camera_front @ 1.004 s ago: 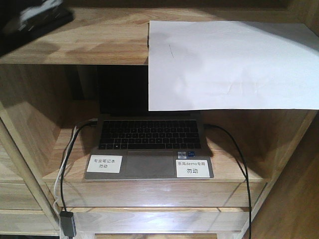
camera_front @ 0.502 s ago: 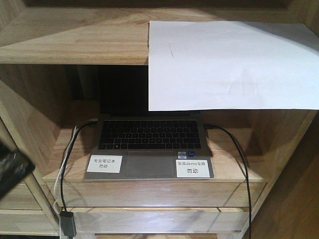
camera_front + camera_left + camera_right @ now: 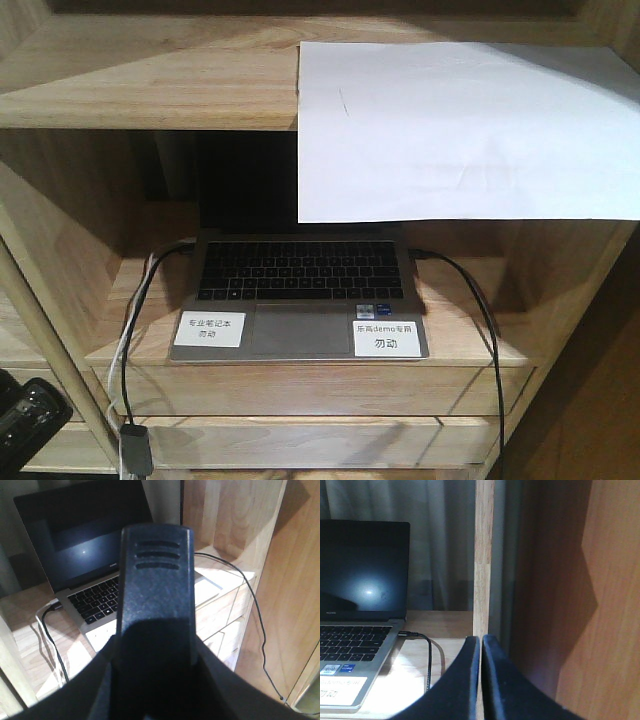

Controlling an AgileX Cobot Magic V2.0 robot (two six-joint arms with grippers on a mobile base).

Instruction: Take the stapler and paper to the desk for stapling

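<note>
On the upper shelf (image 3: 150,90), the paper (image 3: 460,130) overhangs the edge, presumably easing pickup; the left hand (image 3: 155,652) clamps the stapler (image 3: 156,580) for carrying; the right hand (image 3: 481,675) is clenched empty.

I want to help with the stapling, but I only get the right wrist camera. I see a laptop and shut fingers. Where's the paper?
Observer: In the front view the paper lies on the upper shelf, above the laptop, with its front part hanging over the edge.
Operator: And the stapler?
Observer: The left wrist view shows the left fingers shut on the stapler, which is black with three slots on top.
Operator: Is anything touching the paper?
Observer: Only the shelf touches it in the front view.
</note>
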